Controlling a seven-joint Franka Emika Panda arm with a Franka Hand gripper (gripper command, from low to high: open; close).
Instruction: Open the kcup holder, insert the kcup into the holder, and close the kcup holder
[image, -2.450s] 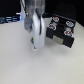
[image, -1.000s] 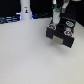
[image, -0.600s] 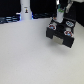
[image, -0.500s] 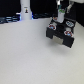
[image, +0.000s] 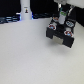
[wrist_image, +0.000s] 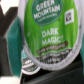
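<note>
- In the exterior view, you see a white table (image: 25, 55) with a small white upright object (image: 24, 9) standing far to the exterior view's left of the gripper, near the dark backdrop.
- The kcup holder (image: 61, 34) sits to the exterior view's right, a black box with round slots on its top face; some red-topped pods (image: 67, 33) show there.
- The gripper (image: 62, 15) hangs directly above the rear part of the holder. You cannot tell from this view whether anything touches the box.
- In the wrist view, the kcup (wrist_image: 46, 27) fills most of the picture, its green lid reading "Green Mountain" and "Dark Magic".
- The kcup sits right at the jaws, tilted, with a dark finger edge (wrist_image: 11, 47) beside it.
- The pictures do not show how wide the jaws stand; you cannot tell.
</note>
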